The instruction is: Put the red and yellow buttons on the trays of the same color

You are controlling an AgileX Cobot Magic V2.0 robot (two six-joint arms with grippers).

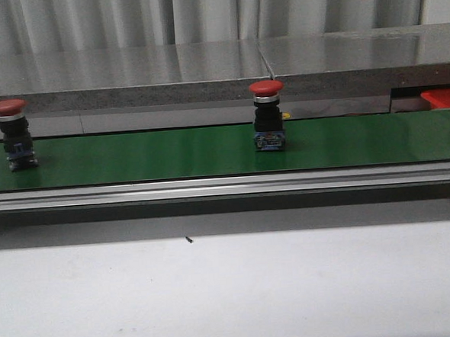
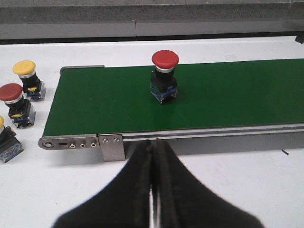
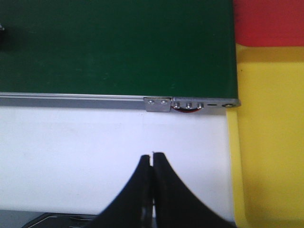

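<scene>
Two red-capped buttons stand upright on the green belt point(image 1: 170, 153) in the front view, one at the left end point(image 1: 10, 134) and one near the middle point(image 1: 268, 116). The left wrist view shows one red button point(image 2: 165, 76) on the belt, beyond my left gripper point(image 2: 153, 142), which is shut and empty over the white table. My right gripper point(image 3: 152, 156) is shut and empty near the belt's right end. A red tray point(image 3: 268, 21) and a yellow tray point(image 3: 270, 142) lie beside that end. The red tray's corner shows in the front view point(image 1: 444, 97).
Off the belt's left end, a yellow button point(image 2: 27, 78), a red button point(image 2: 14, 103) and a third button point(image 2: 5, 142), cut off by the frame edge, stand on the white table. The belt's metal rail point(image 1: 226, 185) runs along its near side. A grey ledge point(image 1: 204, 70) lies behind.
</scene>
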